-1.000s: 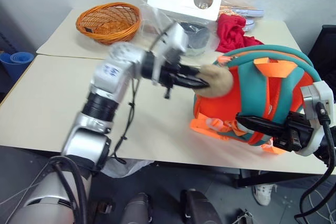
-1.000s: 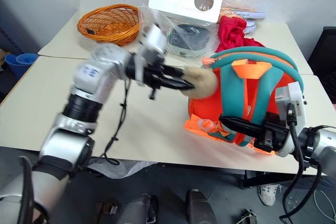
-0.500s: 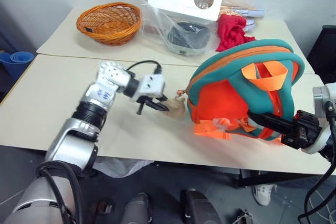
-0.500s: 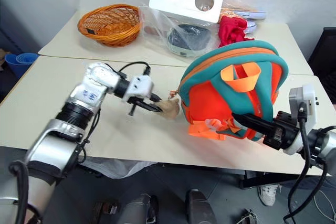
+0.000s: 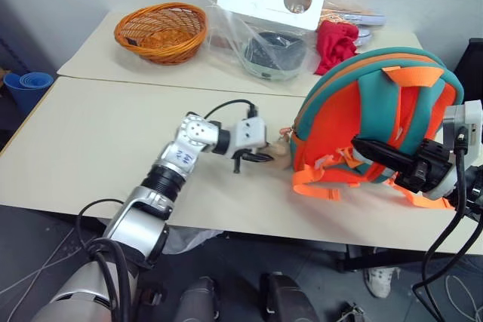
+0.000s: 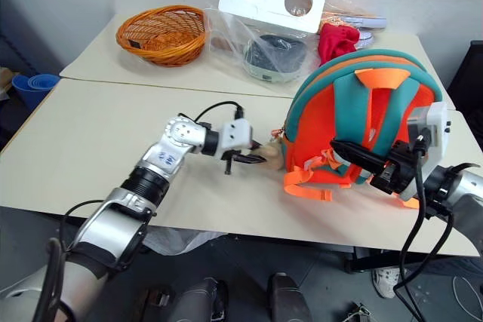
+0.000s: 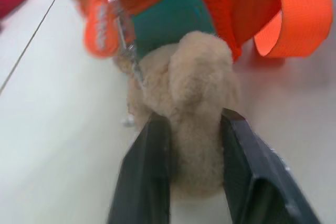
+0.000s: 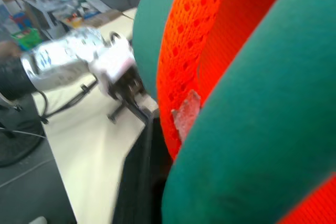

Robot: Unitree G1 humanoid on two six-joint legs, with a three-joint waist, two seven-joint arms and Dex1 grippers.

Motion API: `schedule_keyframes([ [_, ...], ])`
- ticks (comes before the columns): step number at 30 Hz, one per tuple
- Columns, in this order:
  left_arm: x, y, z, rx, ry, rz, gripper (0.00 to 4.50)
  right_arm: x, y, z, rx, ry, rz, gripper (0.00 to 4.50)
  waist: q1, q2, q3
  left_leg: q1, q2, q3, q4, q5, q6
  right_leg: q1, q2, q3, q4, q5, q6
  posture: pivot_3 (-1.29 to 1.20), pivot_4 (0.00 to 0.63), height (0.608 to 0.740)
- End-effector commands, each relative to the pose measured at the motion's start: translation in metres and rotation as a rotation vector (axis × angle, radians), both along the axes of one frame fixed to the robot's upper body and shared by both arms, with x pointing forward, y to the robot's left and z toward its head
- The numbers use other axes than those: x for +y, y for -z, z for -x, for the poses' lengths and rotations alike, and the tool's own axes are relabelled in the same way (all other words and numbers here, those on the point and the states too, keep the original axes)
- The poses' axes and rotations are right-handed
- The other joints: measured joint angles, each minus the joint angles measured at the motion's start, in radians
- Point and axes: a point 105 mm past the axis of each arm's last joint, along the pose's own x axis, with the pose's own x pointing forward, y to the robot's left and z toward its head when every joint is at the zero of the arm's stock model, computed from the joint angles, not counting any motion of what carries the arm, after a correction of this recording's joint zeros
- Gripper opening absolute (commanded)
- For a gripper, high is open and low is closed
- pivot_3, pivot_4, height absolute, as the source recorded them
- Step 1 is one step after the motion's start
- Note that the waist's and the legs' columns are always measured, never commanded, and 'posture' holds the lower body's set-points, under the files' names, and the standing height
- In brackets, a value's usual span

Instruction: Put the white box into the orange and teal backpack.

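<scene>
Left wrist view, plush toy (image 7: pixel 197 103) between left pincer (image 7: pixel 202 145) fingers

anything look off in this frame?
No. The left gripper has its fingers either side of the backpack's beige plush toy. The orange and teal backpack stands upright with the right gripper at its straps.
</scene>
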Motion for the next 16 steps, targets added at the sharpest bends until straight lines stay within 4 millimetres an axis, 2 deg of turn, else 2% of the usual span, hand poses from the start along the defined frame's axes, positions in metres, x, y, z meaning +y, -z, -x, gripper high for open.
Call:
schedule_keyframes([
  [1, 0.034, -0.029, 0.004, 0.078, -0.013, 0.089, 2.5, -0.026, -0.013, 0.014, -0.022, 0.03, 0.093, 1.87, -0.001, 0.0, 0.0, 0.0, 0.0, 0.0, 0.0, 0.0, 0.0, 0.0, 0.0, 0.0, 0.0, 0.0, 0.0, 0.0, 0.15, 0.74],
  [4, 0.075, -0.055, 0.016, 0.173, -0.017, 0.155, 3.37, -0.064, -0.019, 0.031, 0.03, 0.082, 0.145, 2.83, -0.007, 0.0, 0.0, 0.001, 0.0, 0.001, 0.0, 0.0, 0.0, 0.0, 0.001, 0.0, 0.0, 0.0, 0.0, 0.0, 0.15, 0.74],
  [8, 0.112, -0.088, 0.043, 0.239, 0.001, 0.186, 4.47, -0.104, -0.033, 0.054, 0.084, 0.139, 0.165, 4.04, -0.01, 0.0, 0.0, 0.001, 0.001, 0.0, -0.001, 0.0, 0.0, 0.001, 0.002, -0.001, -0.002, 0.0, 0.0, 0.0, 0.15, 0.74],
  [9, 0.121, -0.097, 0.048, 0.235, -0.014, 0.197, 4.5, -0.114, -0.04, 0.058, 0.081, 0.162, 0.162, 4.36, -0.011, 0.0, 0.0, 0.001, 0.001, 0.0, -0.001, 0.0, 0.0, 0.001, 0.001, -0.001, -0.002, 0.0, 0.0, 0.0, 0.15, 0.74],
  [13, 0.142, -0.12, 0.056, 0.186, -0.081, 0.247, 4.5, -0.139, -0.054, 0.06, 0.003, 0.274, 0.206, 4.44, -0.014, 0.0, 0.0, 0.003, 0.0, 0.0, 0.0, 0.0, 0.0, 0.003, 0.0, -0.001, -0.002, 0.0, 0.0, 0.0, 0.15, 0.74],
  [16, 0.145, -0.121, 0.051, 0.162, -0.148, 0.294, 4.5, -0.143, -0.048, 0.055, -0.008, 0.315, 0.194, 4.44, -0.016, 0.0, 0.0, 0.003, -0.001, -0.001, 0.0, 0.0, 0.0, 0.004, -0.001, -0.002, -0.002, 0.0, 0.0, 0.0, 0.15, 0.74],
])
